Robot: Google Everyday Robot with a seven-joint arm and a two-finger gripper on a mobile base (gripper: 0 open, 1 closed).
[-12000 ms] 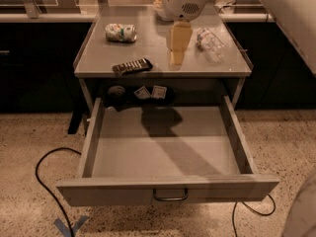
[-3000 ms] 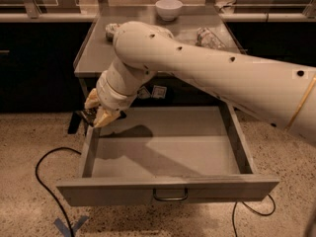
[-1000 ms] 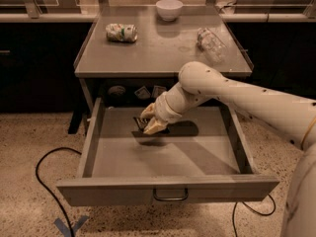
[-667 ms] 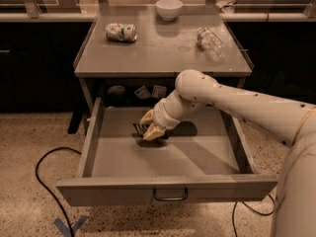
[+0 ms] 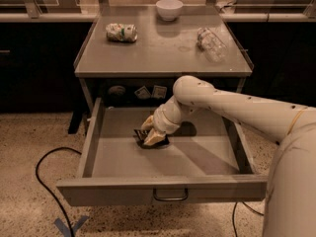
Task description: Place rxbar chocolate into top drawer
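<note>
While gripper (image 5: 152,134) sits low inside top drawer (image 5: 123,191), rxbar chocolate (image 5: 162,142) lies directly under it on the floor, long axis roughly crosswise. Can't tell if clamped or released.

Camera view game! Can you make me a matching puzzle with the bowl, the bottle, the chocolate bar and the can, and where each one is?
Things:
1. white bowl
2. clear bottle
3. rxbar chocolate
4. can

Places:
A. on the floor of the open top drawer, beneath the gripper
B. lying on its side on the right part of the tabletop
C. at the back middle of the tabletop
D. on the left part of the tabletop

Pairs: 1-C, 2-B, 3-A, 4-D.
</note>
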